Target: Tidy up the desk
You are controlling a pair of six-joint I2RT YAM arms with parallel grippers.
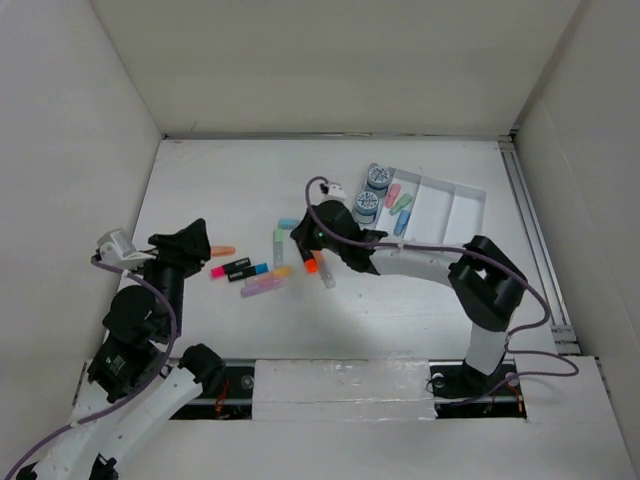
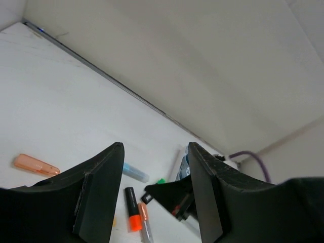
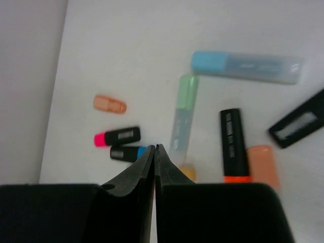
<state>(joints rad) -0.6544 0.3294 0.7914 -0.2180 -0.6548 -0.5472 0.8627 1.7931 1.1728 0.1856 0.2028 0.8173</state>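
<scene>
The white worktop [image 1: 240,170] fills the floor from six to twelve o'clock. At nine o'clock the left tool [image 1: 195,235] hangs released and empty. At centre the right tool [image 1: 298,234] is clenched on nothing above scattered highlighters [image 1: 262,287], with the tray [image 1: 478,191] beyond at one o'clock.

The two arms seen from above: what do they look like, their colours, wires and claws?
Both the left arm and the right arm are white tubes linked by chunky black joints. A thin purple cable loops along each. The left claw and the right claw are matte black, each with two flat, tapering fingers.
</scene>
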